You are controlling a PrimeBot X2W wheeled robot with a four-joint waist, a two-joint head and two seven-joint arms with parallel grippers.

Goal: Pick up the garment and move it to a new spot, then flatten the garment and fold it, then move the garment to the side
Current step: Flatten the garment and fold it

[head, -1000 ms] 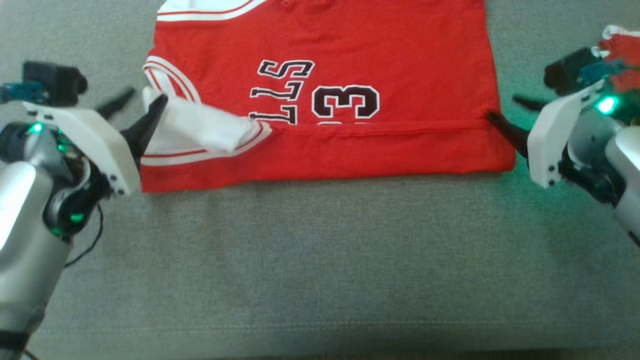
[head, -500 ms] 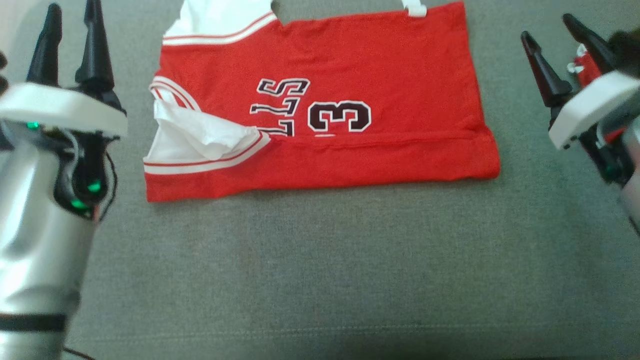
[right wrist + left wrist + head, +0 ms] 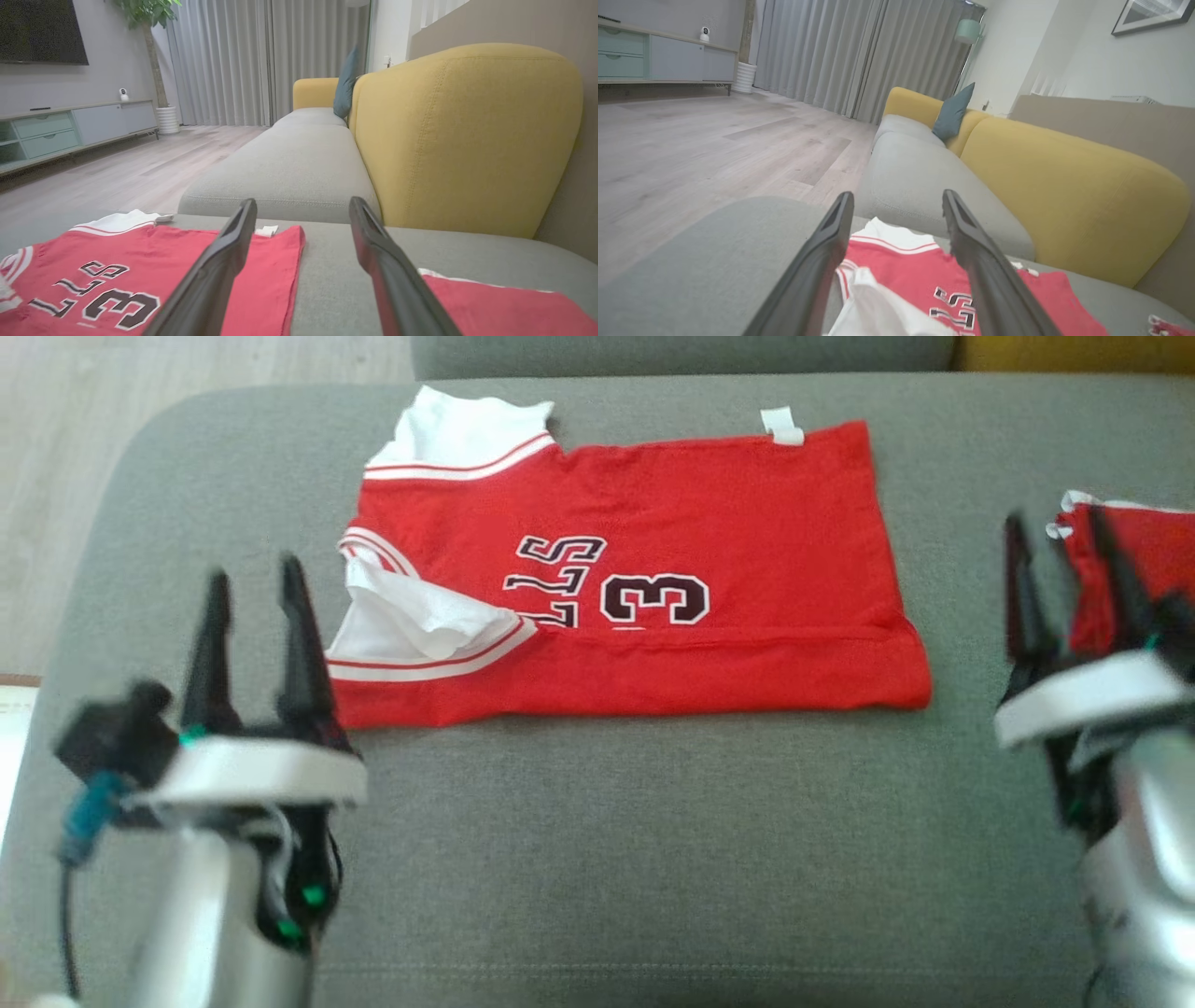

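surface: grey cushion | on it: red jersey (folded), second red garment

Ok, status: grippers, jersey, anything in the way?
Left gripper and right gripper open, empty. Red jersey flat on grey cushion, near edge folded over. Second red garment beside right gripper.

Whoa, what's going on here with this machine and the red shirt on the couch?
A two-armed robot is folding a red basketball jersey on a grey sofa cushion. The jersey lies flat with its near edge folded over the bottom of its lettering, and some white lining bunches out at one armhole. The left tool and right tool are both open and empty, one at either side of the jersey. A second red garment lies by the right tool.
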